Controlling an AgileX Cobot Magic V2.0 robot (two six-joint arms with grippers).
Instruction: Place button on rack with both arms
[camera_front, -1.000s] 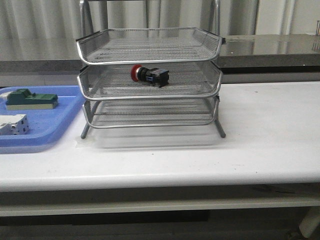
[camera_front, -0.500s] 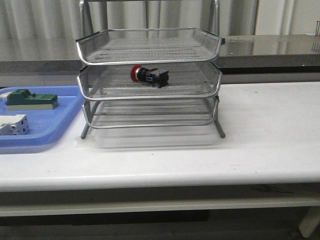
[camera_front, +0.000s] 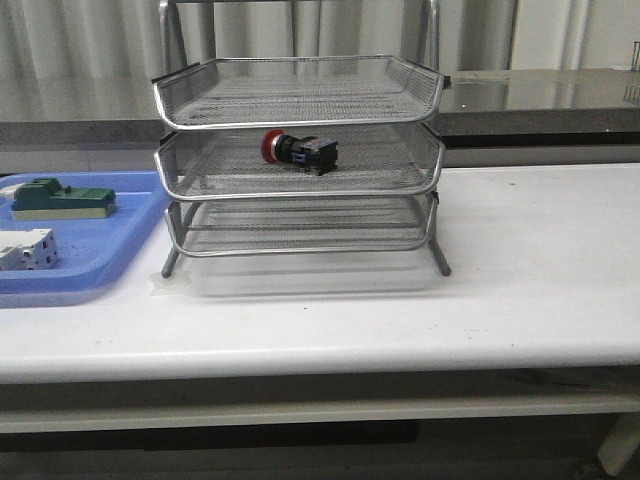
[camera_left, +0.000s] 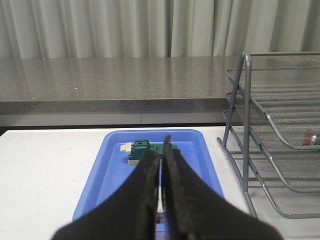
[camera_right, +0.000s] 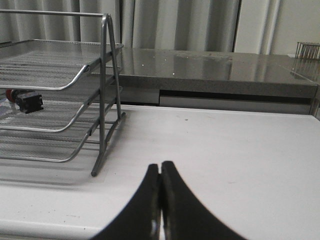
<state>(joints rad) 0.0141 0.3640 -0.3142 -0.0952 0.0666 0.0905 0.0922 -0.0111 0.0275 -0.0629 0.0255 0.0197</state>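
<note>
The button (camera_front: 298, 151), with red cap, black body and blue rear block, lies on its side on the middle tier of the silver wire-mesh rack (camera_front: 300, 180). It also shows in the right wrist view (camera_right: 24, 99), and its red cap shows in the left wrist view (camera_left: 309, 138). Neither arm shows in the front view. My left gripper (camera_left: 160, 157) is shut and empty, in front of the blue tray (camera_left: 112, 170). My right gripper (camera_right: 160, 167) is shut and empty, in front of the white table's right part.
A blue plastic tray (camera_front: 110, 250) stands left of the rack and holds a green flat block (camera_front: 60, 199) and a white boxy switch (camera_front: 25, 249). The white table (camera_front: 540, 260) extends right of the rack. A grey counter and curtains lie behind.
</note>
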